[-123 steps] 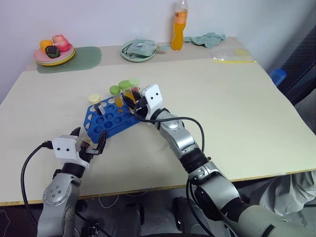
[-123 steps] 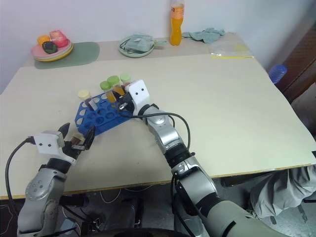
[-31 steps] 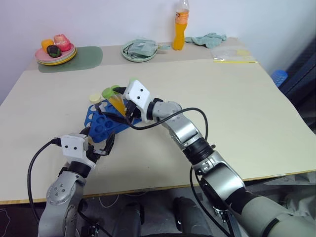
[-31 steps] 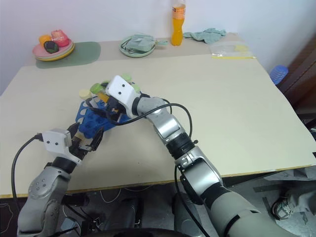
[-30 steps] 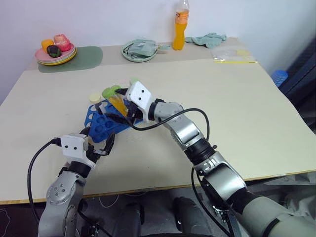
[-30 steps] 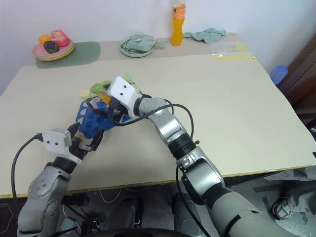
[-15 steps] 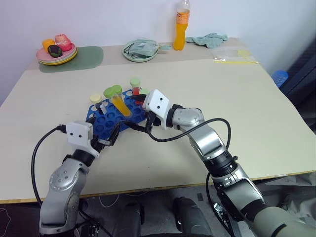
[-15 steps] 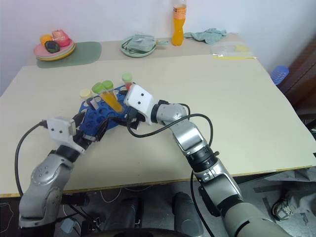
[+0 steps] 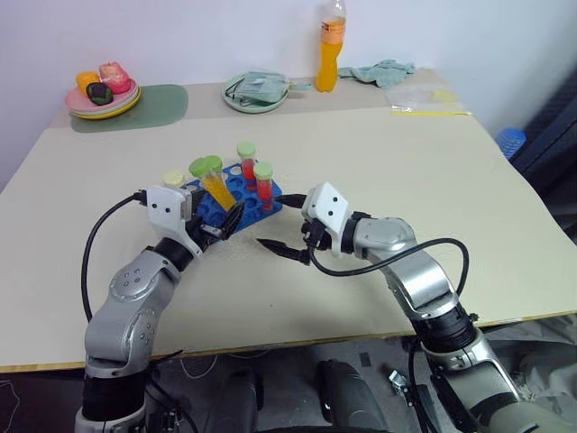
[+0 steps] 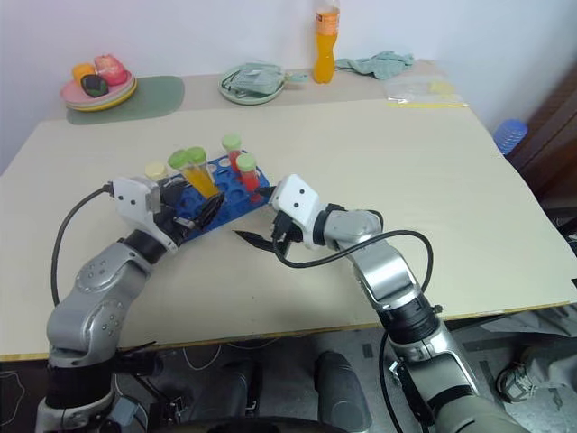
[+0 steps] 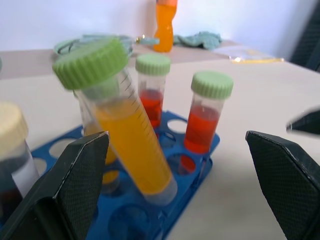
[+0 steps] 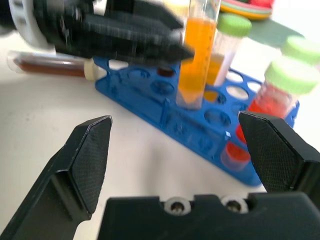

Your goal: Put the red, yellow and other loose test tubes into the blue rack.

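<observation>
The blue rack stands left of the table's middle. In it are two green-capped red tubes, a leaning green-capped yellow tube and a cream-capped tube. My left gripper is open at the rack's near-left end, nothing between its fingers. My right gripper is open and empty, just off the rack's near-right corner. In the right wrist view a dark-filled, cream-capped tube lies level under the left gripper; I cannot tell if it touches it.
Along the back edge are a plate of food on a green mat, a bowl with a cloth, an orange drink bottle, a teal cloth and a plastic bag. The table's right half is bare.
My right gripper has drawn back from over the rack toward the near right, leaving a red tube standing there. My left gripper has risen and moved forward to the rack.
</observation>
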You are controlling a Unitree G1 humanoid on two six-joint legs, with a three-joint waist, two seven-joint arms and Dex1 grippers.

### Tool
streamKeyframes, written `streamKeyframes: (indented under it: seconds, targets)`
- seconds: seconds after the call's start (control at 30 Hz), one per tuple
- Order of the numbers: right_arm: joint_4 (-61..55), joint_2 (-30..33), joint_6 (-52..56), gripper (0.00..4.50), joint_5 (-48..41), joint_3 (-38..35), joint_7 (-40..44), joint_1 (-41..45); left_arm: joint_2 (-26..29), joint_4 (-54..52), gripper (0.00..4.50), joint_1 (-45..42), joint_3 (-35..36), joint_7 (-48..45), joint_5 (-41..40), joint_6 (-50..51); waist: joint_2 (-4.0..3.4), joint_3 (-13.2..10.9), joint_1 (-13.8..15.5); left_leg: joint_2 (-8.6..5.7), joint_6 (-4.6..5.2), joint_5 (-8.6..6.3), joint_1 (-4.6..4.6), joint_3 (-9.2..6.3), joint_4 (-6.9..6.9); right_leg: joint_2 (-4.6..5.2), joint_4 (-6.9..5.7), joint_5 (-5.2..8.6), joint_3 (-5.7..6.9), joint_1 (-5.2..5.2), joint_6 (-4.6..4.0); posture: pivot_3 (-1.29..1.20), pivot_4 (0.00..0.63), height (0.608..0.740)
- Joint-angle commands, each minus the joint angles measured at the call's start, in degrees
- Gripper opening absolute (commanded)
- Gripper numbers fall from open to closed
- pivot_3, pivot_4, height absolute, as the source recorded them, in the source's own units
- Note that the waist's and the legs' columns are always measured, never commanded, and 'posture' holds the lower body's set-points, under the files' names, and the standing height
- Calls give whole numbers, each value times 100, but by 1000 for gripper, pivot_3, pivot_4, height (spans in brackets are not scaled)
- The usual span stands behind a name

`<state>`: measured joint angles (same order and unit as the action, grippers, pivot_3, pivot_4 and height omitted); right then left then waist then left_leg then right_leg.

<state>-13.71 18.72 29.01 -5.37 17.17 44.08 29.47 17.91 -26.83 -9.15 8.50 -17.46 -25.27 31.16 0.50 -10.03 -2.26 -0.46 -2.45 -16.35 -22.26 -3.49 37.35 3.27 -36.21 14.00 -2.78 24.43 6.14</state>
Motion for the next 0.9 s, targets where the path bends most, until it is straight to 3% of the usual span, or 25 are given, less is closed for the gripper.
streamKeyframes:
  seconds: [0.03, 0.33, 0.57, 0.7, 0.9]
  targets:
    - [-327, 4, 33, 4469, -88, -106, -124, -5, -35, -199, 4500, -1, -16, 123, -3, 42, 0, 0, -4, 0, 0, 0, 0, -1, 0, 0, 0, 0, 0, 0, 0, 0, 150, 740]
    - [-282, 34, 23, 4469, -141, -68, -205, -38, -142, -234, 4500, -77, -69, 439, 123, 77, 1, 0, 8, 0, -1, 0, 0, 0, 2, 0, 0, 0, 0, 0, 0, 0, 150, 740]
    - [-291, 74, 127, 4469, -188, -79, -183, -45, -156, -476, 4500, 363, 176, 493, -79, 137, 1, 0, -4, 0, -1, 0, 0, 0, 1, 0, 0, 0, 0, 0, 0, 0, 150, 740]
    - [-500, 44, 810, 4469, -339, -2, -165, 202, 289, -673, 4500, 1219, 965, 84, -422, 139, 0, -1, -38, 6, -1, 0, 2, -1, -3, -3, -1, 1, -3, 3, -1, 0, 150, 740]
    - [-208, -350, 1015, 4469, -360, 237, -292, 581, 930, -698, 4500, 1903, 1553, -483, -772, 249, 2, 0, 10, 5, -1, 1, 2, -2, 5, -4, 0, 1, 1, -5, -3, 0, 150, 740]
